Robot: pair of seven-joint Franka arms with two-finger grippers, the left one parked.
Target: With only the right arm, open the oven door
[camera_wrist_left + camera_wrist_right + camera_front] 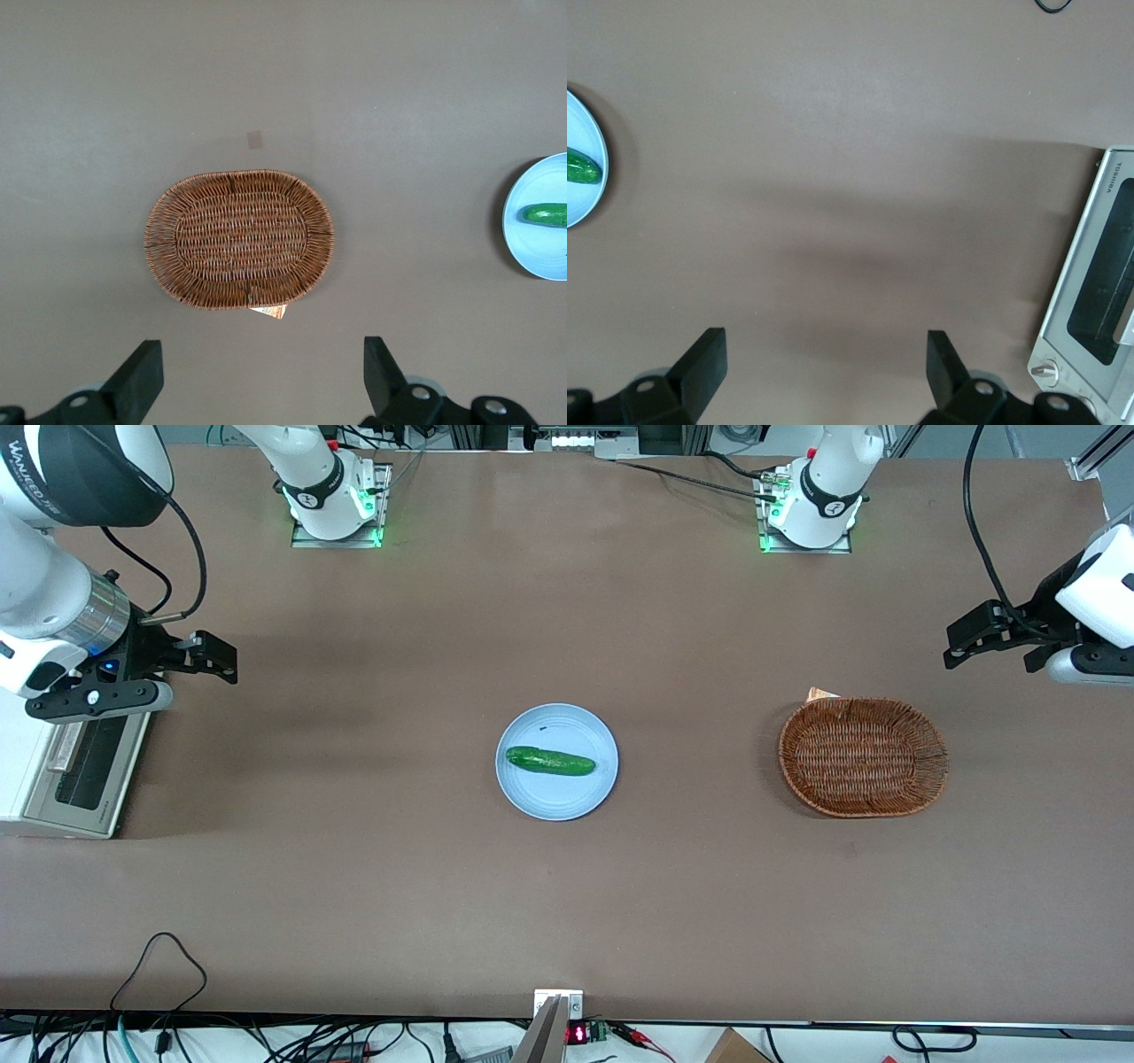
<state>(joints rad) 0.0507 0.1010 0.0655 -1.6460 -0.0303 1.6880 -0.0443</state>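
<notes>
The off-white oven (18,766) stands at the working arm's end of the table. Its oven door (89,766), a silver frame around dark glass, is closed, and its bar handle (60,748) is partly hidden behind the wrist. In the right wrist view the oven door (1097,274) shows with a knob (1045,370) beside it. The right arm (53,615) reaches out beside the oven. Its gripper (213,657) hangs open above bare table, just off the door's edge and toward the table's middle, holding nothing. In the wrist view the gripper (826,350) has only brown table between its fingers.
A light blue plate (532,797) with a green cucumber (549,761) lies mid-table. A wicker basket (862,756) with a paper tag sits toward the parked arm's end. Both arm bases (332,500) are mounted along the table edge farthest from the front camera.
</notes>
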